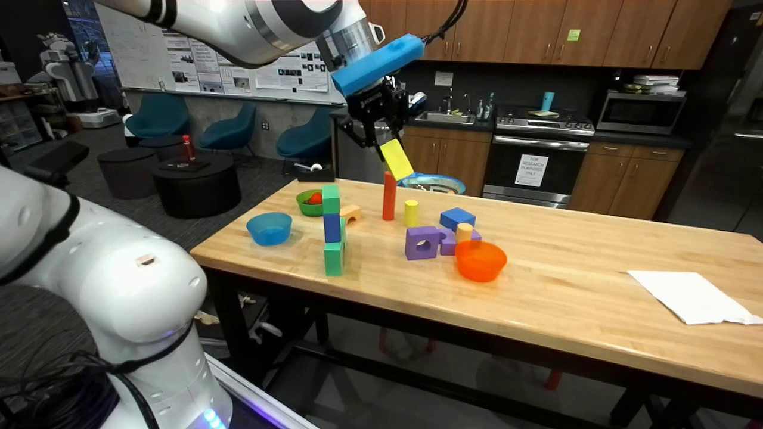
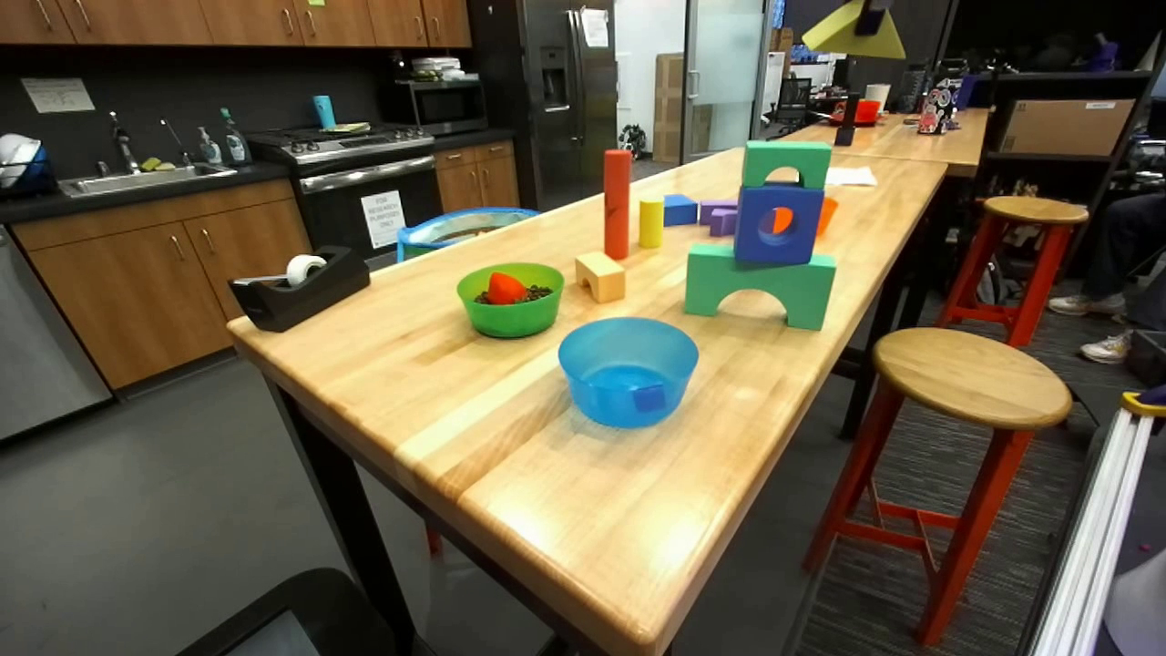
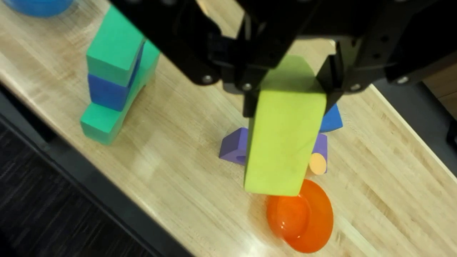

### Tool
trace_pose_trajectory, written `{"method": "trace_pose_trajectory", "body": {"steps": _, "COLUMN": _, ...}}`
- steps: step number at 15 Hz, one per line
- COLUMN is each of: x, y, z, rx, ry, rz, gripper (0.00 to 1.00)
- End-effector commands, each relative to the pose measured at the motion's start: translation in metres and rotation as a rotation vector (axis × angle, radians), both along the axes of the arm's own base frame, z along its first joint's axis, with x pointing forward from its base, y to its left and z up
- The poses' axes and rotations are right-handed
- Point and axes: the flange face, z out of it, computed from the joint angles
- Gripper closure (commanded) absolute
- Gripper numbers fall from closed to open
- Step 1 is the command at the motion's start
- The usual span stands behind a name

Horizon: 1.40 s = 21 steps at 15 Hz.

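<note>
My gripper (image 1: 388, 143) is shut on a yellow wedge-shaped block (image 1: 397, 161) and holds it tilted, well above the table. In the wrist view the gripper (image 3: 290, 103) has a finger against each side of the yellow block (image 3: 282, 150). The block also shows at the top of an exterior view (image 2: 847, 35). Below stands a tower: a large green arch (image 2: 710, 282) at the bottom, a blue block with a round hole (image 2: 754, 205) on it, and a smaller green arch (image 2: 761, 166) on top. The tower also shows in the wrist view (image 3: 114, 60), apart from the gripper.
Purple blocks (image 1: 421, 243), a blue block (image 1: 458, 218), an orange bowl (image 1: 480, 262), a red cylinder (image 1: 389, 196) and a yellow cylinder (image 1: 411, 213) stand mid-table. A blue bowl (image 2: 629, 374), green bowl (image 2: 510, 314), tan arch (image 2: 601, 276) and tape dispenser (image 2: 301, 290) are near one end.
</note>
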Motion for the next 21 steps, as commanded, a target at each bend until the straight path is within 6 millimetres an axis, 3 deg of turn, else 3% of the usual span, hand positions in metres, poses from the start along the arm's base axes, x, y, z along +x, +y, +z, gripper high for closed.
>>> {"method": "trace_pose_trajectory", "body": {"steps": 1, "x": -0.015, "y": 0.016, "z": -0.007, "rx": -0.030, "ry": 0.074, "rz": 0.088, "gripper": 0.84}}
{"method": "trace_pose_trajectory", "body": {"steps": 13, "x": -0.021, "y": 0.076, "z": -0.017, "rx": 0.004, "ry": 0.102, "rz": 0.103, "gripper": 0.84}}
{"method": "trace_pose_trajectory", "body": {"steps": 21, "x": -0.027, "y": 0.114, "z": -0.010, "rx": 0.037, "ry": 0.068, "rz": -0.036, "gripper": 0.84}}
